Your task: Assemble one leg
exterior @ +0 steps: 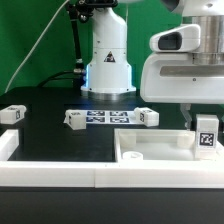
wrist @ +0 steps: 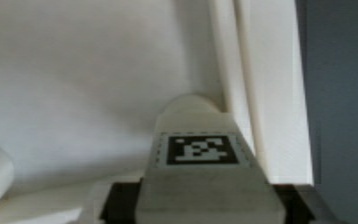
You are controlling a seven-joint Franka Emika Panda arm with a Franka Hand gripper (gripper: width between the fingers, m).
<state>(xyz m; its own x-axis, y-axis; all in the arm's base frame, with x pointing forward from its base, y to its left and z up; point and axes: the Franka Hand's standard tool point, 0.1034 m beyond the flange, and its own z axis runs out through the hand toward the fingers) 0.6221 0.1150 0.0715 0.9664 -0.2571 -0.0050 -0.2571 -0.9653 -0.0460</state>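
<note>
Now the claw (exterior: 205,125) pinches the leg (exterior: 207,133) upright over the white slab's (exterior: 150,148) corner at the exterior view's right, likely seating it; next comes a twist to screw it in.

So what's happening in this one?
The arm's tool holds a leg upright over the right end of the big white slab, as the exterior view shows it. The wrist view shows the same leg between the fingers, pointing down at the slab. Three more legs lie loose on the table, two beside the marker board. Whether the held leg touches the slab is unclear.
</note>
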